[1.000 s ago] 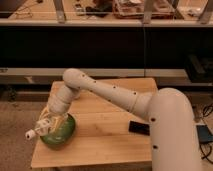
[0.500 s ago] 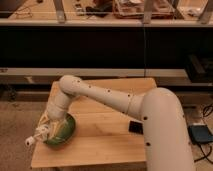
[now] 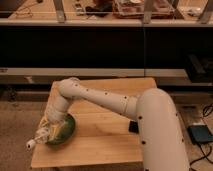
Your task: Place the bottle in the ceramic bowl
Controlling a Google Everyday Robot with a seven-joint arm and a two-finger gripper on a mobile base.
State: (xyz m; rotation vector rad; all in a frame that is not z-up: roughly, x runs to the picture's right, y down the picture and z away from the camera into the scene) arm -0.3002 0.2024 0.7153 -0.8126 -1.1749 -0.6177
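The green ceramic bowl [image 3: 65,131] sits near the front left of the wooden table [image 3: 105,145]. My gripper [image 3: 48,126] hangs at the bowl's left rim, at the end of the white arm that reaches in from the right. It is shut on the pale bottle [image 3: 42,136]. The bottle lies tilted, and its white cap [image 3: 31,145] points down and left, out past the bowl's left edge. The gripper and the bottle hide the left part of the bowl.
A small dark flat object [image 3: 133,127] lies on the table next to my arm. The table's left edge is close to the bowl. A dark teal box [image 3: 201,134] with cables sits on the floor at right. Dark shelving stands behind the table.
My gripper has moved down and to the left with the bottle, closer to the bowl's left rim. The cap now sticks out lower.
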